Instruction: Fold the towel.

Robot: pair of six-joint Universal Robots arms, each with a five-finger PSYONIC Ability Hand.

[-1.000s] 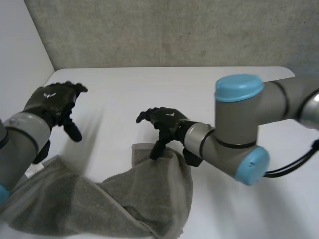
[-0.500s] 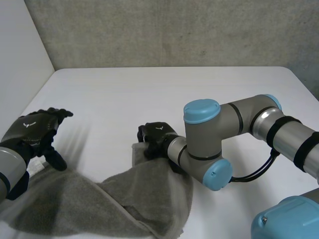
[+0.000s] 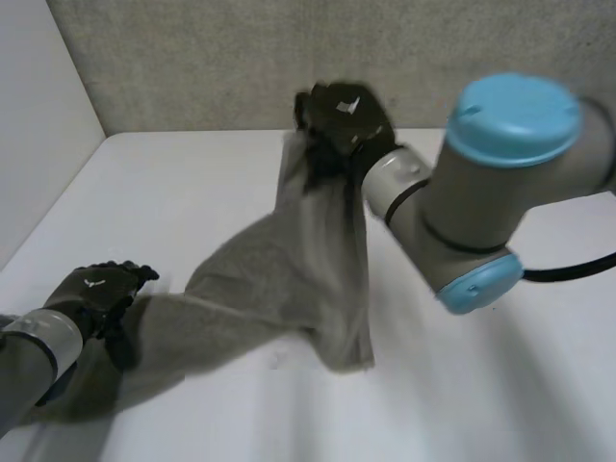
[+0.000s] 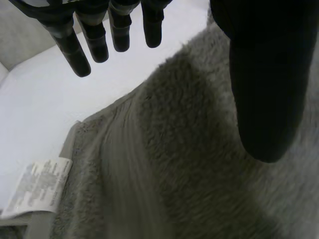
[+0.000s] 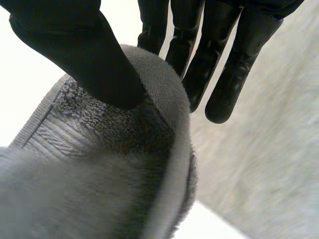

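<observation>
Pinching the hemmed edge of the grey towel [image 5: 99,164] between the thumb and straight fingers [image 5: 224,74], the right hand [image 3: 342,115] holds that end high above the worktop [image 3: 481,385]. The cloth curls over the thumb tip, so the hold looks shallow. Below those fingers the towel hangs in a long sheet and slopes down and across to the left hand [image 3: 96,294], which sits low at the cloth's other end. That hand's fingers are straight and spread apart, reaching past the towel's edge over bare worktop, with the thumb above the pile. They pinch nothing, and I cannot tell whether the palm presses the cloth. A white care label [image 4: 37,186] lies at the hem, a little short of those fingertips.

The step in hand appears to be lifting the raised end up and away from the low end, to draw the towel out straight. To do it well, the right pinch needs to be firm, since thick terry can slide out of a shallow hold. The left hand should press flat on its end so the towel does not drag. The raised hem is best drawn up and away from the left hand, then lowered slowly enough for the hanging sheet to settle without bunching. The right fingers should part only once the edge lies on the worktop.
</observation>
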